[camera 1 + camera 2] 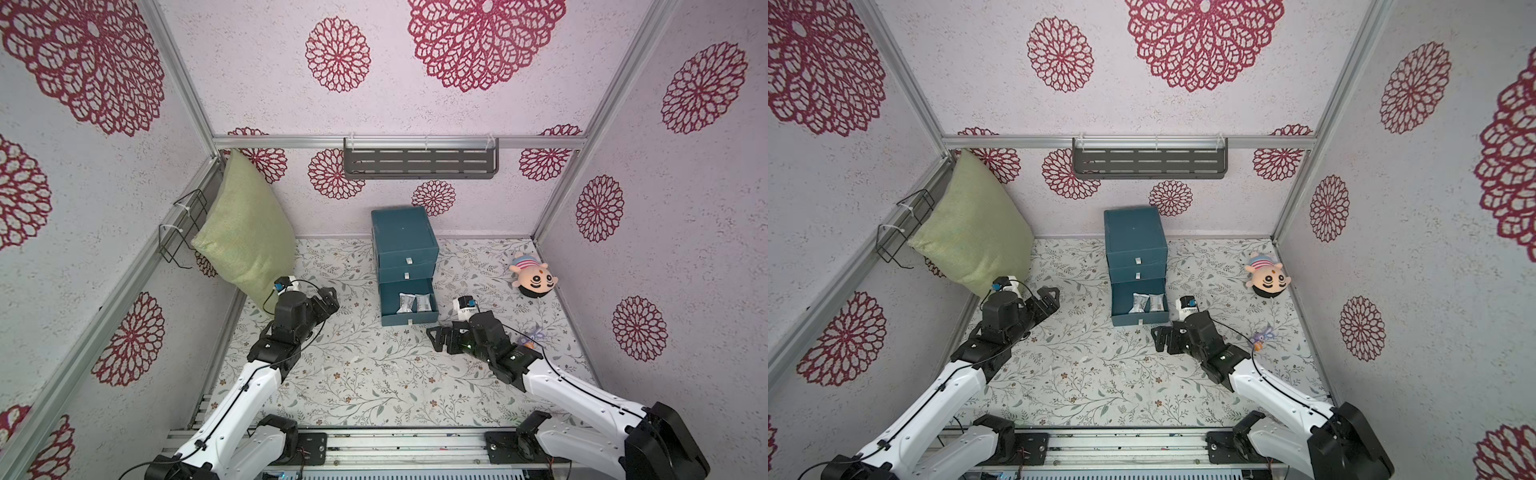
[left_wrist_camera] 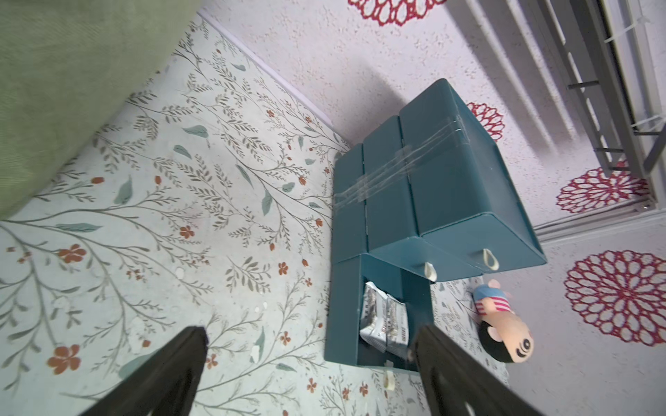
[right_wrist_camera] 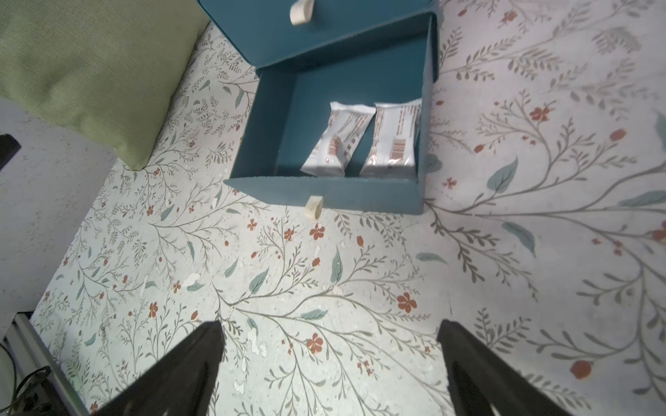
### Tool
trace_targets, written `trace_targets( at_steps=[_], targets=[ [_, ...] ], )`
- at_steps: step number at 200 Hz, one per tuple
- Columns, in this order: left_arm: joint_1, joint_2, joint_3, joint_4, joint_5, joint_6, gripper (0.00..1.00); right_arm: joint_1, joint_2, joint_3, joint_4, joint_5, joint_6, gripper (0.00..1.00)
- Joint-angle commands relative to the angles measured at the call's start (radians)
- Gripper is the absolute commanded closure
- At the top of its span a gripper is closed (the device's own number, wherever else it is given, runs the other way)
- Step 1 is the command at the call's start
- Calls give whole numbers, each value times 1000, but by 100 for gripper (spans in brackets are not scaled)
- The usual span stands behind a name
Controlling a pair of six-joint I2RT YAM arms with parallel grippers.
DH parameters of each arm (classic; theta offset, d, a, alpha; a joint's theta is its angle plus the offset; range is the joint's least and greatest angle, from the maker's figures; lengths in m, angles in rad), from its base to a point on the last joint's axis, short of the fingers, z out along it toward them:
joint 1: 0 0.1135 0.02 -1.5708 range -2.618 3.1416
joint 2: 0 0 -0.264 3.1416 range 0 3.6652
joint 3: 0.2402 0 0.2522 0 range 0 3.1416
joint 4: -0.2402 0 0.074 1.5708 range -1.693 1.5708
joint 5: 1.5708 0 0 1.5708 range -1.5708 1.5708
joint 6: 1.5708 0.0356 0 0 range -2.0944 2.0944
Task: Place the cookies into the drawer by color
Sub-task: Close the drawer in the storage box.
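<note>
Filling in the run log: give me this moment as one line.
bottom drawer: open; whitish cookies: two inside; left tool: open, empty; right tool: open, empty

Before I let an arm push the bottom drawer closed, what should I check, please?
1. Bottom drawer is pulled out, inside visible: ok.
2. Two whitish packets lie inside it, side by side, nothing sticking over the rim: ok.
3. Middle drawer and top drawer are shut: ok.
4. Left jaws are open, holding nothing: ok.
5. Right jaws are open, holding nothing, pointing toward the bottom drawer's front: ok.
6. What the two shut drawers contain: cannot tell.
</note>
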Motion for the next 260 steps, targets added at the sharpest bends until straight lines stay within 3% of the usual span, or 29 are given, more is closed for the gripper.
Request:
trace_targets(
  at_steps=[1, 49, 76, 95, 126, 136, 146, 180, 213, 260],
  targets=[
    [9, 68, 118, -43, 114, -6, 3, -6, -30, -63, 97, -56, 59, 1],
    [9, 324, 493, -251, 265, 65, 3, -6, -52, -208, 228, -101, 135, 1],
    [8, 461, 689, -356, 284, 112, 3, -6, -48, -256, 264, -111, 157, 1],
    [7, 568, 824, -435, 285, 135, 0, -5, -47, -297, 317, -133, 185, 7],
    [7, 724, 1023, -528, 292, 165, 3, -6, -42, -338, 384, -144, 220, 28],
    [6, 775, 1093, -566, 286, 178, 4, -6, -34, -342, 400, -144, 227, 40],
    [7, 830, 1161, -599, 281, 186, 7, -6, -18, -344, 423, -145, 236, 51],
    [5, 1015, 1357, -667, 306, 201, 19, -9, 73, -331, 512, -163, 257, 74],
    [-7, 1138, 1502, -702, 356, 201, 22, -11, 181, -307, 590, -173, 274, 77],
    [-30, 1250, 1590, -743, 358, 211, 22, -19, 325, -231, 675, -184, 296, 73]
  ],
)
